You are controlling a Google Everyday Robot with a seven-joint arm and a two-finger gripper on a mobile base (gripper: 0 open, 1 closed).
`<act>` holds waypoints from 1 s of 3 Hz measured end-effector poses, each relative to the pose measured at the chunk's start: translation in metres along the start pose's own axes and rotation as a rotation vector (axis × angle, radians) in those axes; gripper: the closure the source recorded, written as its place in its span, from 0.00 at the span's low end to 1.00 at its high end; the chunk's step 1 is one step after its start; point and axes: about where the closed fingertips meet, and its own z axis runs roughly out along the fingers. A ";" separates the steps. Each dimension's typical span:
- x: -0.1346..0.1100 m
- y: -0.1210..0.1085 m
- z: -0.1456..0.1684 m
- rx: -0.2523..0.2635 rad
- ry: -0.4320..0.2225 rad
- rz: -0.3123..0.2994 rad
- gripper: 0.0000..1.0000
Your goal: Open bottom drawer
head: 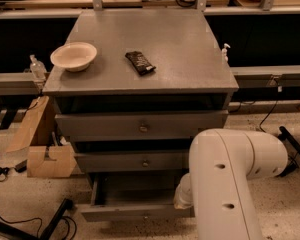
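The bottom drawer (125,212) is the lowest of three grey drawers in the metal cabinet (140,39). It stands pulled out, its grey tray (135,193) showing behind the slim front panel. My white arm (225,184) fills the lower right. It ends in the gripper (183,200), which is at the right end of the drawer's front panel and mostly hidden by the arm. The middle drawer (135,161) and the top drawer (140,126) are pushed in.
A cream bowl (73,55) and a dark snack packet (140,62) lie on the cabinet top. A cardboard box (47,160) stands on the floor to the left. Black stand legs (52,220) and cables lie at the lower left.
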 end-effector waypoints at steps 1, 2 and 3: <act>-0.003 -0.043 -0.023 0.066 0.039 -0.059 1.00; -0.006 -0.079 -0.040 0.120 0.055 -0.095 1.00; -0.006 -0.079 -0.040 0.120 0.055 -0.095 1.00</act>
